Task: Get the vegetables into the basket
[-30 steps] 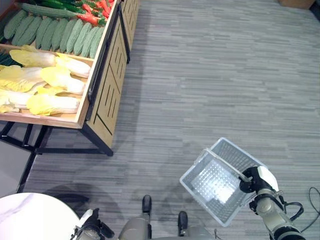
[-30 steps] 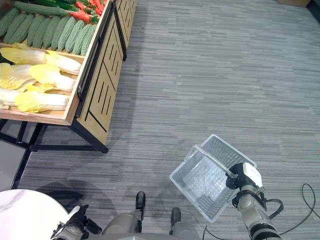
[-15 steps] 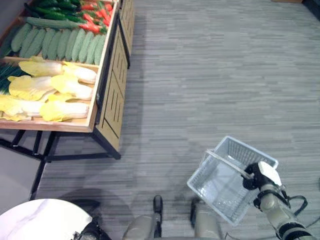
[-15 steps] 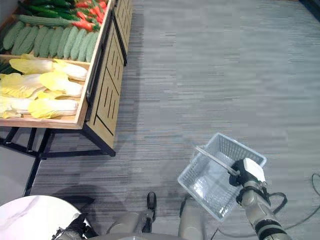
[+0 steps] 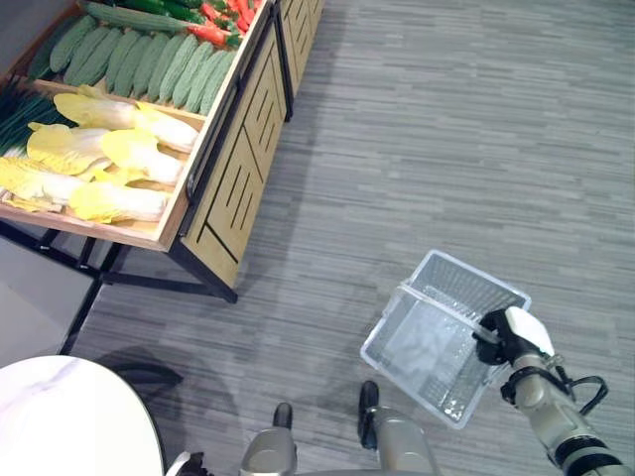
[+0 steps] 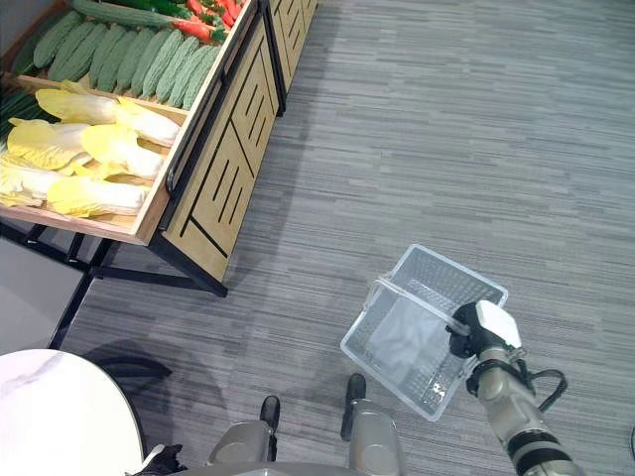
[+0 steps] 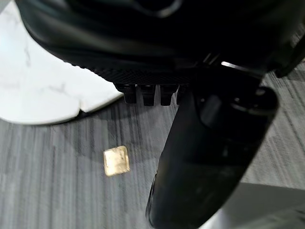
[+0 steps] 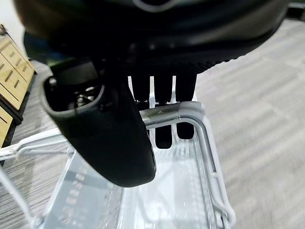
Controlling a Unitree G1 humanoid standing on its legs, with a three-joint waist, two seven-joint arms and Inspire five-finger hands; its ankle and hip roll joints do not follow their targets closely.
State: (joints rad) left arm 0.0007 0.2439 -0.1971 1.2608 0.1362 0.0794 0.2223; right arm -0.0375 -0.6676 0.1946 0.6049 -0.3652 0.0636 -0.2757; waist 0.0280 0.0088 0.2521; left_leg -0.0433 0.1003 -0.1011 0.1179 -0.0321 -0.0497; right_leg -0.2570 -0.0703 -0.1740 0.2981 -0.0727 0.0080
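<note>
The right hand [image 6: 474, 335] is clenched round the handle [image 8: 174, 114] of a clear mesh basket [image 5: 437, 337], carrying it empty above grey plank floor [image 5: 446, 129], well apart from the wooden stand [image 5: 233, 169] where the vegetables lie. In its own wrist view the fingers [image 8: 163, 90] curl over the pale handle bar and the thumb [image 8: 109, 129] crosses in front. On the stand, 1 tray holds pale yellow cabbages [image 5: 104, 164]; the next holds a row of bumpy green gourds [image 5: 149, 64]; red peppers [image 5: 220, 22] and long dark cucumbers [image 6: 124, 12] lie beyond. The left hand [image 7: 209, 157] hangs low beside a white round table [image 5: 69, 421], the thumb in plain sight; the fingers [image 7: 143, 93] show as short stubs under the palm, but they are spread open, not curled. A small brass-coloured square [image 7: 116, 160] sits in the floor under it. Judging by looks, the cabbages would be light but bulky, with loose leaves that could tear, so a hold round the firm white stem end seems safest; the gourds look stiff and ridged, easy to take at mid-length; the peppers are small and smooth, likely to slip. The basket seems light and rigid but swings from its handle. No label or writing can be read anywhere.
</note>
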